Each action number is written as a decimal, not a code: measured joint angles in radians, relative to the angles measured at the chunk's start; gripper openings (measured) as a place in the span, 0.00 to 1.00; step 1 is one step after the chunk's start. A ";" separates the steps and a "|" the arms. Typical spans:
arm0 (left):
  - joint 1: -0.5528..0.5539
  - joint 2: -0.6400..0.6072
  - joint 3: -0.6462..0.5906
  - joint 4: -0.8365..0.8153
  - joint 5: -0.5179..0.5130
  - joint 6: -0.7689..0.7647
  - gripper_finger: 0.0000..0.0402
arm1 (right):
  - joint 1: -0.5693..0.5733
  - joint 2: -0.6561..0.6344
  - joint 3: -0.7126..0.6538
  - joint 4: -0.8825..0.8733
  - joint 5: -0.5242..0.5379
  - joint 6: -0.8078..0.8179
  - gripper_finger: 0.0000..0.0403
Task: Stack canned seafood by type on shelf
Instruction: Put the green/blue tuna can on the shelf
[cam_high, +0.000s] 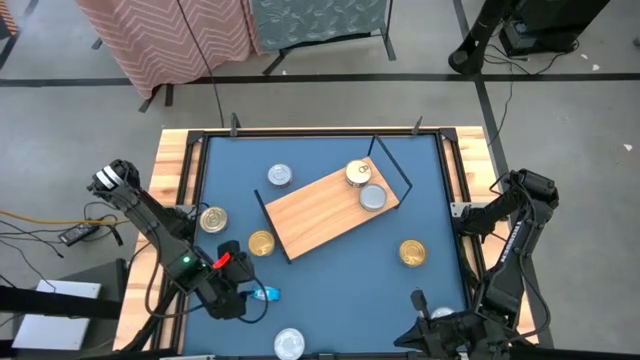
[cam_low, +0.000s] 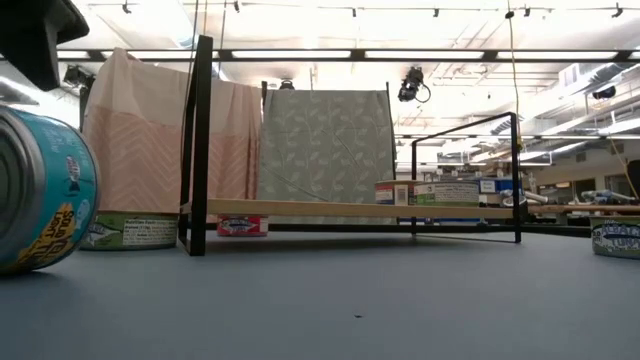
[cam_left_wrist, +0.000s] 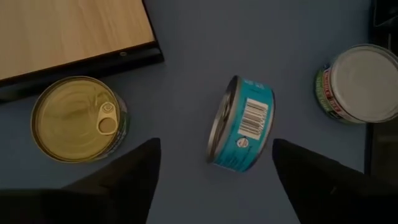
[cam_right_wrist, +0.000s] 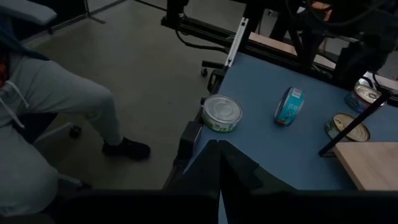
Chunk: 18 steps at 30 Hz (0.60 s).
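Your left end effector wide open, empty; blue-label tin on edge on desk between fingers, gold-lid tin beside. Shelf beyond. Right end effector closed, parked.

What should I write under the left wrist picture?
Open left claw above a blue tin on its edge, a gold-lidded tin beside the shelf.

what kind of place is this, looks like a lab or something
Probably a robotics lab or workshop: a framed blue table with two robot arms, fabric screens behind it, ceiling strip lights, cables on the concrete floor, and a seated person nearby.
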 joint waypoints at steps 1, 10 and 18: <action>0.004 0.004 0.000 0.004 0.003 0.001 0.80 | 0.000 0.000 0.000 0.000 0.000 0.000 0.03; 0.010 0.110 0.000 0.104 0.063 0.056 0.80 | 0.000 0.000 0.000 -0.001 0.000 0.000 0.03; 0.011 0.195 -0.001 0.138 0.101 0.056 0.80 | 0.000 0.000 0.000 -0.001 0.000 0.000 0.03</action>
